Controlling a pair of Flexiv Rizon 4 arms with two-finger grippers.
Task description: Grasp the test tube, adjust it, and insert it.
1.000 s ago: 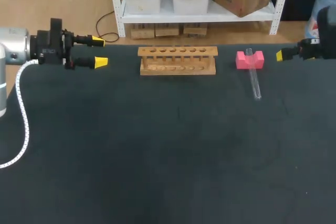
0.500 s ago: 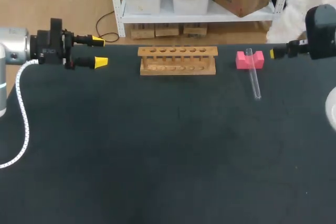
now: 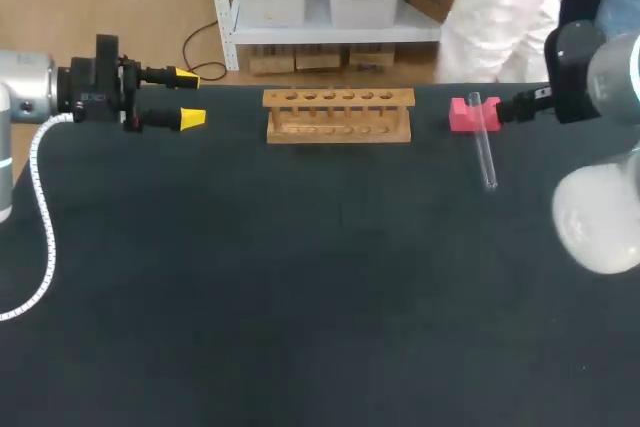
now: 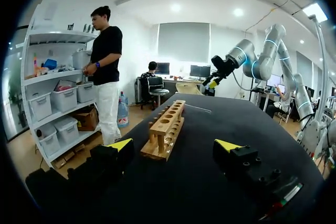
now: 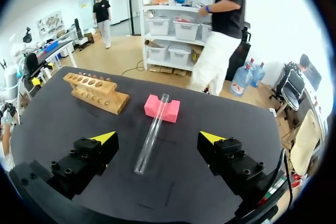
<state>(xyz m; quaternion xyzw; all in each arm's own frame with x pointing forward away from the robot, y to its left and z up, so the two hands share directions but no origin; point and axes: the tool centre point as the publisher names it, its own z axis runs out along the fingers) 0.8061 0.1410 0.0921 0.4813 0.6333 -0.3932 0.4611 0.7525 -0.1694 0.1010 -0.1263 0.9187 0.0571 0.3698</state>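
Note:
A clear test tube (image 3: 485, 152) lies on the black table, its far end resting in the notch of a pink block (image 3: 462, 115). The wooden rack (image 3: 338, 115), with a row of holes, stands at the back middle. My right gripper (image 3: 506, 109) hovers just right of the pink block. In the right wrist view it (image 5: 158, 137) is open, with the test tube (image 5: 155, 124) lying below between its fingers, the pink block (image 5: 161, 108) ahead and the rack (image 5: 96, 92) further off. My left gripper (image 3: 190, 98) is open at the far left, with the rack (image 4: 165, 129) ahead of it (image 4: 174, 145).
A white coiled cable (image 3: 42, 217) hangs from my left arm over the table's left side. The table's back edge (image 3: 430, 87) runs just behind the rack and the pink block.
My right arm has swung in from the right edge toward the pink block, bringing its gripper near the test tube. The left arm, rack and tube have not moved.

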